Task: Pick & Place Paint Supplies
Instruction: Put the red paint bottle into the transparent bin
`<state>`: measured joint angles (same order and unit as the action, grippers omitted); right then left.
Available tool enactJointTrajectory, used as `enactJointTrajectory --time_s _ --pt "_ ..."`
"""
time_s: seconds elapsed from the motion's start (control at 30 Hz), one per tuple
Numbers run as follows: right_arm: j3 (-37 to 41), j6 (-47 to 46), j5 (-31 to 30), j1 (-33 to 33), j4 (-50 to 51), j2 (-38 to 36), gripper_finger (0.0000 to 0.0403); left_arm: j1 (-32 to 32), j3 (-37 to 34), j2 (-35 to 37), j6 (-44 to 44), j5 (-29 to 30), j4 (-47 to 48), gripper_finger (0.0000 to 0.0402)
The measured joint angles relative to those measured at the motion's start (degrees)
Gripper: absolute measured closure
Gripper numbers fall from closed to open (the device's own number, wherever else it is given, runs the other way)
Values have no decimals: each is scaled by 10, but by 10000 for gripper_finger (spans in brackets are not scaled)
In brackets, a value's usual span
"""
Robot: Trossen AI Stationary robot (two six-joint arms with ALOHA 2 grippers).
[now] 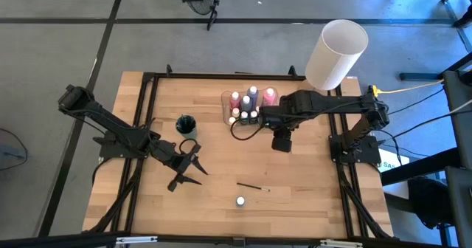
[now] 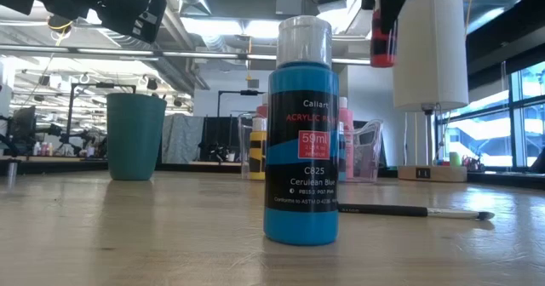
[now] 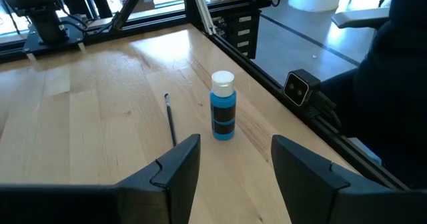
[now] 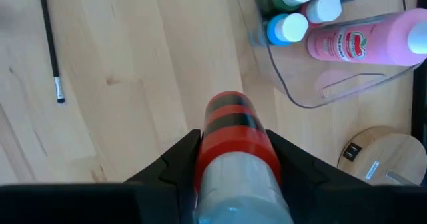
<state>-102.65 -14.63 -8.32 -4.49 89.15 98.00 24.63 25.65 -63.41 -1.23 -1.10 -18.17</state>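
My right gripper [image 4: 233,144] is shut on a red paint bottle [image 4: 230,121] with a black band and clear cap, held high over the table just near of a clear bin [image 1: 247,104] of paint bottles. The low view shows the red bottle [image 2: 383,35] hanging at the top. A blue paint bottle [image 2: 301,133] stands upright on its base near the front edge. A dark-handled paintbrush [image 1: 253,186] lies flat just beyond it. My left gripper [image 3: 233,177] hovers open at the left, pointing toward the blue bottle [image 3: 223,114], apart from it. My right gripper pinches the red bottle between its two fingers, one on each side of the bottle's upper body [image 4: 208,134] near the clear cap. The fingers come from above, pointing down. The bottle hangs upright below them, lifted clear of the table.
A teal cup [image 1: 186,124] stands left of the bin. A big white cylindrical lamp [image 1: 335,52] rises at the far right corner on a wooden base [image 4: 383,154]. A pink bottle [image 4: 360,41] stands at the bin's right end. Bare wood lies between the bin and the paintbrush.
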Motion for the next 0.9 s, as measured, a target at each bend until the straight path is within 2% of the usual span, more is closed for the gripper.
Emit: enactJointTrajectory --time_s 0.4,0.9 --pt "0 -41 0 -2 4 0 259 0 0 0 0 0 0 221" --pt "0 -16 0 -1 -35 0 259 0 0 0 0 0 0 221"
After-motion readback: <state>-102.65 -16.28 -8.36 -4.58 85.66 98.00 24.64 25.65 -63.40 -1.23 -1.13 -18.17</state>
